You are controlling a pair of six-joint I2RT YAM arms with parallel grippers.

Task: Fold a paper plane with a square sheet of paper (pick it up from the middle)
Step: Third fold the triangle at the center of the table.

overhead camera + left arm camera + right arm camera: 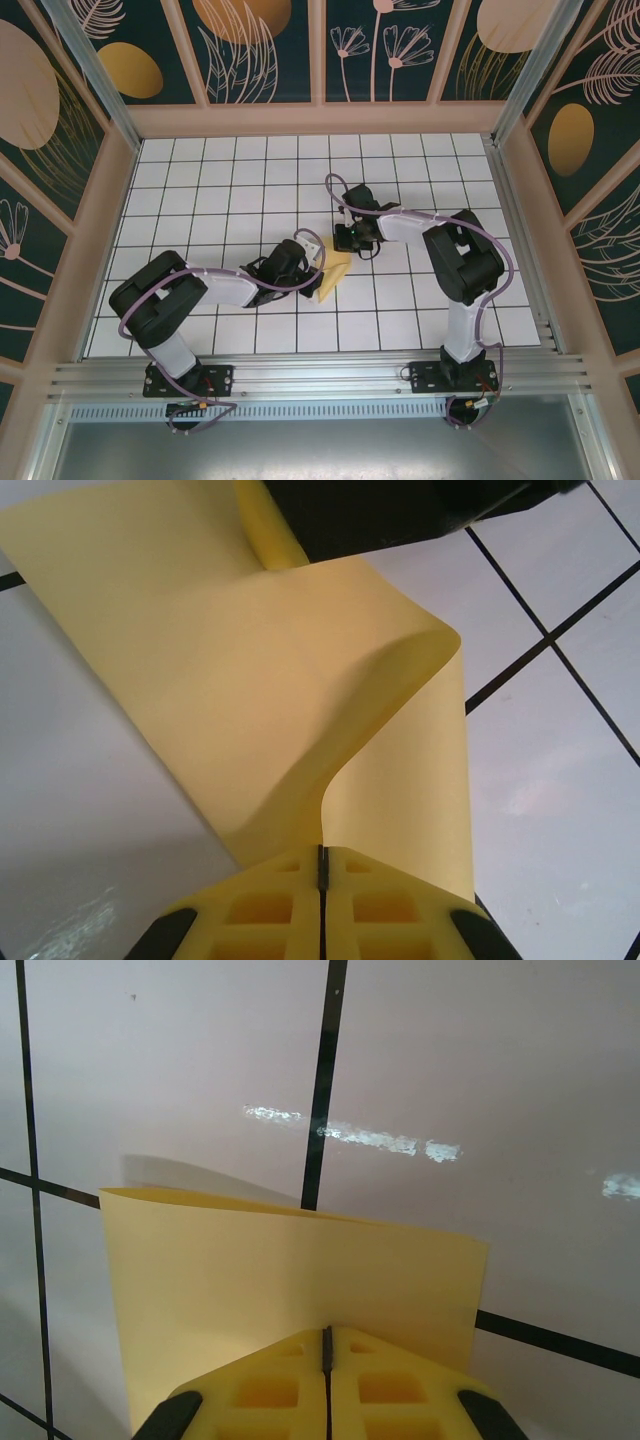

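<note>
The square sheet of paper (334, 274) is yellow and lifted off the tiles near the table's middle, bent between both grippers. My left gripper (313, 262) is shut on one edge of it. In the left wrist view the paper (250, 680) rises from the closed fingertips (300, 875) and curls up towards the dark body of the right gripper (400, 510). My right gripper (346, 241) is shut on the opposite part. In the right wrist view the paper (290, 1280) stands as a flat yellow panel straight out of the closed fingertips (350, 1350).
The white grid-tiled table (230, 190) lies all around the paper. Wooden walls (320, 118) close it in at the back and sides, and a metal rail (320, 372) runs along the near edge by the arm bases.
</note>
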